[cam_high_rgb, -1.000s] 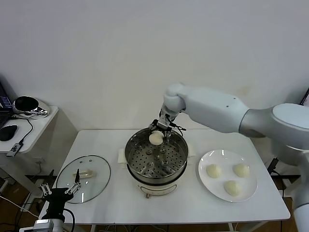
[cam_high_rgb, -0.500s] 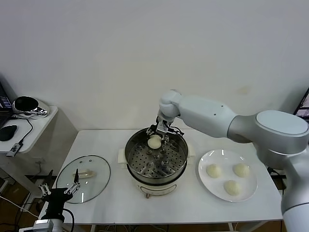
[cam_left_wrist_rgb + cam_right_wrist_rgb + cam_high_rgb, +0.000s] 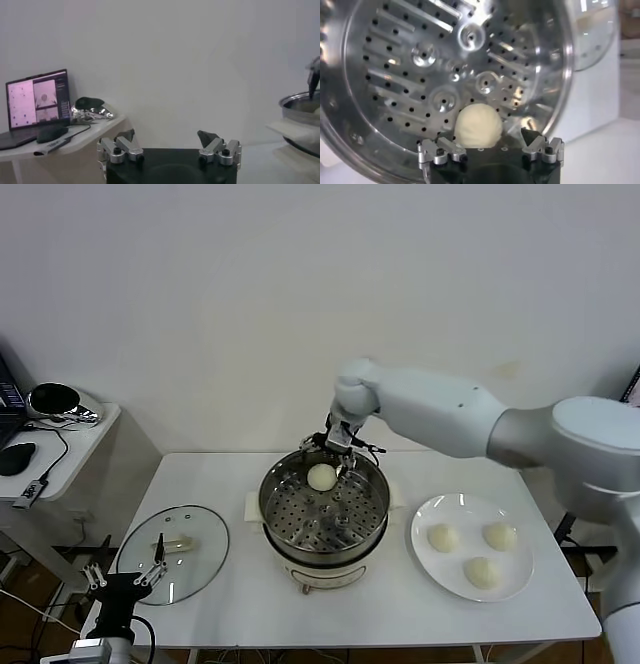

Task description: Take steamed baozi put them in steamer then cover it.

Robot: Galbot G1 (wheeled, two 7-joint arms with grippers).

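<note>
Your white table carries everything, with bare surface along its near edge and between the items. The steamer sits at the table's centre, a shiny steel pot on a white base, its perforated tray open to view and clear except at the far side. To your left, near the table's left edge, lies the cover, a clear glass lid with a cream handle, flat and well apart from the steamer. To your right the white plate holds three steamed baozi, smooth cream-white domes, apart from one another. A fourth baozi rests on the tray against the far wall of the steamer. Your right gripper hangs just above that bun at the far rim; in the right wrist view its fingers stand wide on either side of the bun without closing on it. Your left gripper is parked high off the table's near left corner, jaws wide and empty.
</note>
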